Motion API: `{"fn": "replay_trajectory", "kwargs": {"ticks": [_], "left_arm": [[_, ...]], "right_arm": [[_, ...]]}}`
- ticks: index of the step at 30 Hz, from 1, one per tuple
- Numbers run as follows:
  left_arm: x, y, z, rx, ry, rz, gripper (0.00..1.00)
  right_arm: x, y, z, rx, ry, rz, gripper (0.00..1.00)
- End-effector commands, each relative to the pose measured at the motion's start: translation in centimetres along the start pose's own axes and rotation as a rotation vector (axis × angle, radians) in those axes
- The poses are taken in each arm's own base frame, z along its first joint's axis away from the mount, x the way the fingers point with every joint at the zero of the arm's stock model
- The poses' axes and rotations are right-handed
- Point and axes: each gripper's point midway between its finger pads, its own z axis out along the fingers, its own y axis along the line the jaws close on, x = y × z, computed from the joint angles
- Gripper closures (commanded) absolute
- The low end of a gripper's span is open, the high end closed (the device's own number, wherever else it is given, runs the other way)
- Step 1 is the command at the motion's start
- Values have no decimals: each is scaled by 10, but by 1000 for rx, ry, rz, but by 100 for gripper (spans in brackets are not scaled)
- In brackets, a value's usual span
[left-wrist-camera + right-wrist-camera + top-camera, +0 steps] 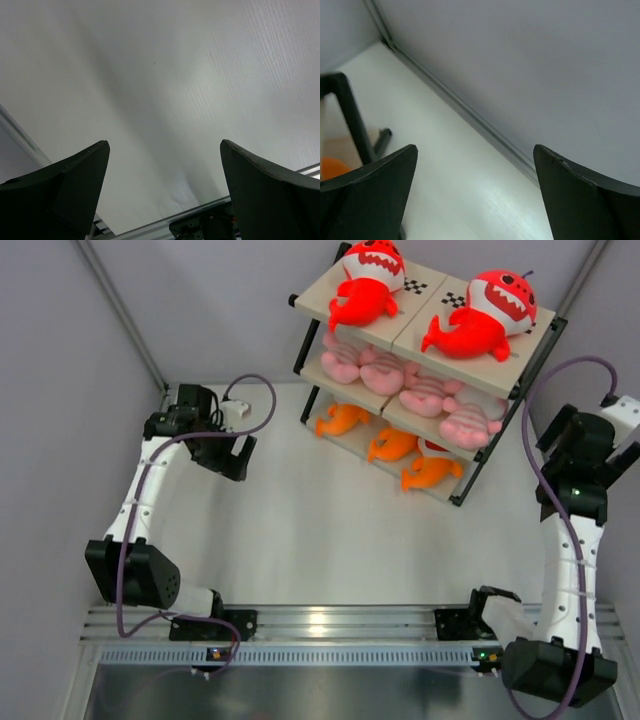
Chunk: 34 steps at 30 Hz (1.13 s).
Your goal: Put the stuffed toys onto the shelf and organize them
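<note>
Tiers of the shelf point(412, 322), standing at the far right corner of the worktop point(300, 530), each carry one kind: red sharks point(365, 285) on top, pink striped plushies point(450, 405) in the middle, orange sharks point(392, 445) lowest, apparently grouped by colour for tidiness. The left gripper point(165, 145) hovers near the far left corner, jaws spread and empty. The right gripper point(475, 147), by the right edge beside the shelf, gapes empty too. Every toy in view is shelved, so the job looks done.

White table point(320, 535), grey walls point(55, 380)
</note>
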Motion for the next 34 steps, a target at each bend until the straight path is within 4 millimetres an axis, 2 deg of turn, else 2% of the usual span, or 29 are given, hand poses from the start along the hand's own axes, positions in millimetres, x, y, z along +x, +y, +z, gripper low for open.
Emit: {"fn": "replay_trajectory", "kwargs": {"ticks": [1, 2, 3, 4, 5, 6, 7, 8, 10, 11, 12, 13, 17, 21, 28, 30, 34], "left_arm": [[-16, 12, 22, -43, -73, 22, 2], [-18, 15, 27, -58, -87, 25, 2], [-11, 17, 37, -63, -76, 22, 2], [-22, 22, 44, -85, -122, 30, 2], [-22, 23, 50, -86, -137, 29, 2], [-15, 20, 62, -74, -127, 26, 2], [-17, 20, 69, -71, -147, 25, 2], [-28, 23, 75, -81, -201, 14, 2], [-21, 23, 92, -81, -211, -15, 2], [-32, 23, 96, -82, -269, -35, 2], [-22, 19, 106, -67, -258, -48, 2], [-20, 17, 111, -60, -267, -75, 2], [-13, 12, 132, -43, -316, -124, 2], [4, 11, 152, -45, -273, -155, 2], [9, 6, 159, -14, -254, -166, 2], [11, 6, 161, -18, -246, -166, 2], [14, 5, 164, -12, -236, -166, 2]], "right_arm": [[22, -10, 4, 44, -1, 142, 1], [44, -10, 7, 46, 28, 143, 1], [53, -5, 9, 18, 41, 150, 1], [57, -1, 12, 0, 29, 169, 1], [78, 2, 15, -12, 62, 164, 1], [86, 6, 16, -26, 75, 169, 0], [92, 8, 18, -25, 84, 198, 1], [108, 8, 21, -15, 116, 202, 1], [120, 14, 24, -27, 149, 238, 0], [127, 19, 25, -47, 172, 233, 1], [132, 25, 24, -84, 193, 226, 1], [139, 26, 24, -88, 206, 220, 1], [150, 18, 24, -51, 191, 235, 1], [152, 13, 24, -33, 164, 226, 1], [145, 6, 20, -10, 117, 277, 1], [141, -1, 19, 35, 100, 318, 0], [130, 0, 18, 36, 103, 310, 0]]}}
